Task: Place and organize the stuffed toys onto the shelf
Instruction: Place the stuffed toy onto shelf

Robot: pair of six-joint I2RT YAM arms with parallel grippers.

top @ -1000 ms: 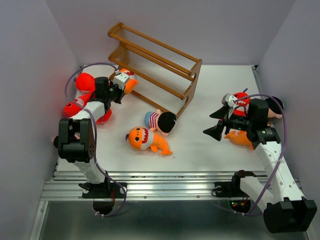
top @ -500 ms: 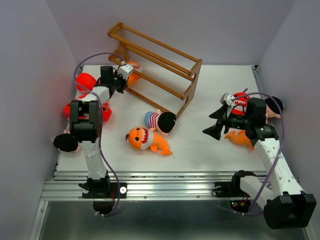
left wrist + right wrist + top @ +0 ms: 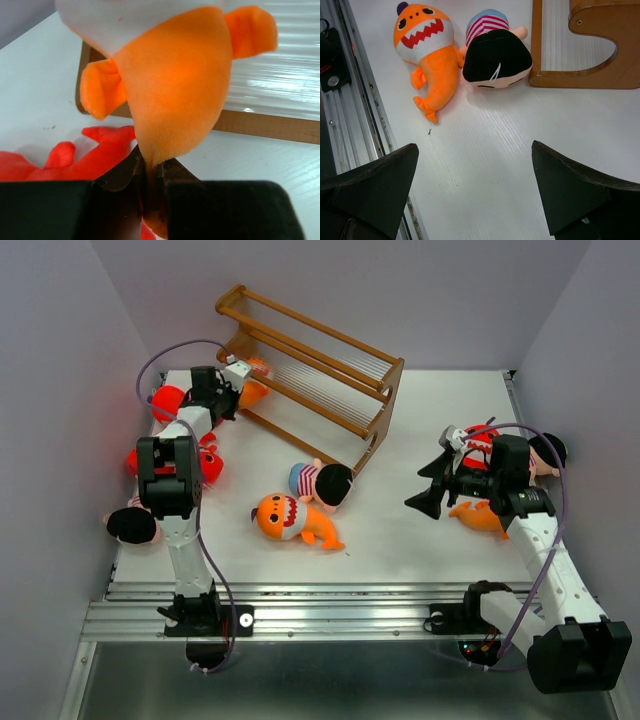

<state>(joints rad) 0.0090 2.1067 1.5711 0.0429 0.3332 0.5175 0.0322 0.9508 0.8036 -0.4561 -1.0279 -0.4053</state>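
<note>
My left gripper [image 3: 232, 380] is shut on the tail of an orange stuffed shark [image 3: 175, 85], held up at the left end of the brown wooden shelf [image 3: 320, 370]. The shelf's lower board [image 3: 260, 125] lies just behind the toy, and a red toy [image 3: 100, 150] lies below. My right gripper [image 3: 428, 490] hangs open over bare table, with nothing between its fingers. Ahead of it, on the table, lie another orange shark [image 3: 427, 50] and a doll with black hair and a striped shirt [image 3: 495, 50], next to the shelf's side panel [image 3: 585, 50].
Red plush toys [image 3: 170, 400] and a black-haired doll [image 3: 130, 525] lie along the left wall. Under my right arm are a red shark [image 3: 482, 440], an orange toy [image 3: 480, 518] and another doll [image 3: 548, 452]. Grey walls close in on both sides.
My left arm has moved forward and slightly down with the orange shark, at the shelf's left end. The right arm has hardly moved.
</note>
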